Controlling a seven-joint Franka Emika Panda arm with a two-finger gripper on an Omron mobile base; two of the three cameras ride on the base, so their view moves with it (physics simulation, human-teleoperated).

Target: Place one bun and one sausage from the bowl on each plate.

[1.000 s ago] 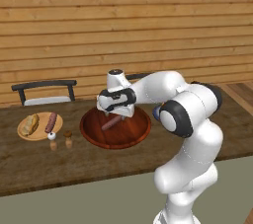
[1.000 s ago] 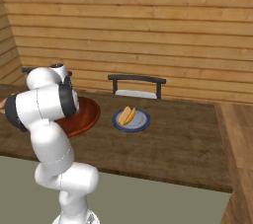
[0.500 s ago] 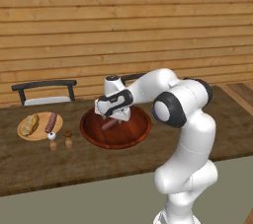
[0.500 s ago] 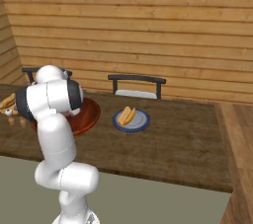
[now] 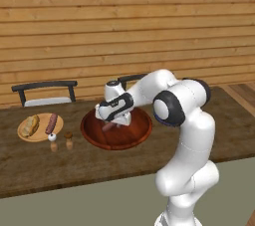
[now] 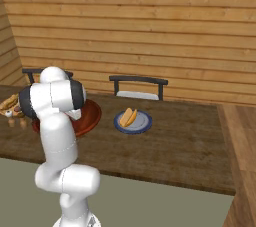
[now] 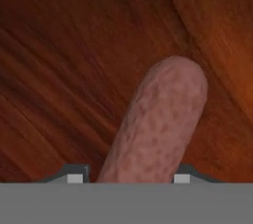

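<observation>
Hand (image 5: pixel 115 120) is down inside the bowl (image 5: pixel 137 138), centre of the left base view. In the hand view the sausage (image 7: pixel 158 124) lies between the fingertips (image 7: pixel 74 174), jaws partly closed beside it; can't tell if they grip it. Tan plate (image 5: pixel 25 134) at left carries a bun and a sausage. Blue-grey plate (image 6: pixel 142 125), centre of the right base view, carries one bun (image 6: pixel 128 117). No readable labels or writing on anything.
</observation>
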